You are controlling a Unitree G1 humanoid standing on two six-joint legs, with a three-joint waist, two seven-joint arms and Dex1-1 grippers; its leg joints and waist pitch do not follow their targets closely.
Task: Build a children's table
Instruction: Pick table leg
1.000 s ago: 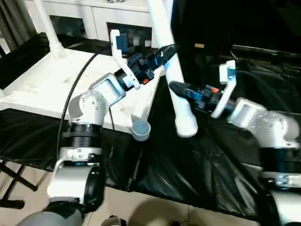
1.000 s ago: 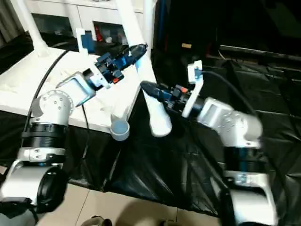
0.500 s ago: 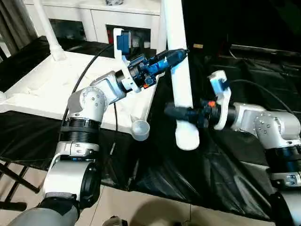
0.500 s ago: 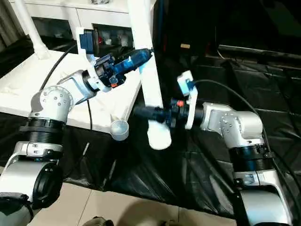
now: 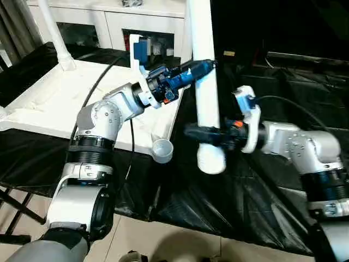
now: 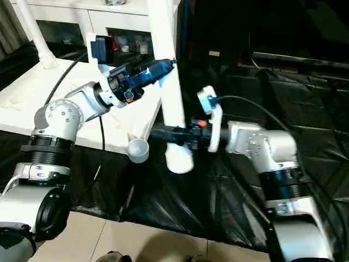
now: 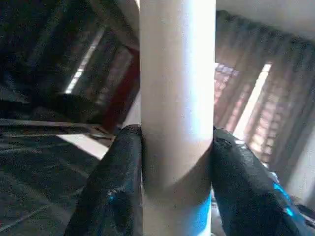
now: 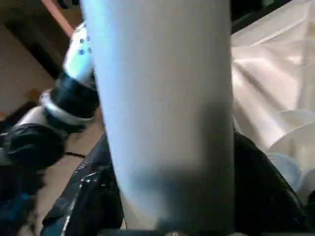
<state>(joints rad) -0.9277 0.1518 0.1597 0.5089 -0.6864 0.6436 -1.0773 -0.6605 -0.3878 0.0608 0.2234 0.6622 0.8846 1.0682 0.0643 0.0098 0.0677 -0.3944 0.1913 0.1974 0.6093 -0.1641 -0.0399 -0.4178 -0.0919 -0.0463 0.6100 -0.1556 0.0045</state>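
The white tabletop [image 5: 60,93] lies underside up at the left, with one leg [image 5: 54,33] standing in its far corner. A second white leg [image 5: 204,82] hangs nearly upright just right of the top's near corner socket [image 5: 162,150]. My left gripper [image 5: 204,65] is shut on it partway up; in the left wrist view both fingers [image 7: 123,187] press the tube [image 7: 177,98]. My right gripper [image 5: 199,132] clasps the leg just above its bottom end. In the right wrist view the fingers [image 8: 93,196] hug both sides of the leg [image 8: 162,123].
A black sheet [image 5: 245,196] covers the surface under the leg and to the right. A white cabinet with glass doors [image 5: 136,16] stands behind the tabletop. Black stand legs [image 5: 16,213] and pale floor tiles show at the lower left.
The leg has swung from tilted to nearly upright and shifted left toward the corner socket. My right gripper moved left and closed round its lower end. The left gripper kept its hold.
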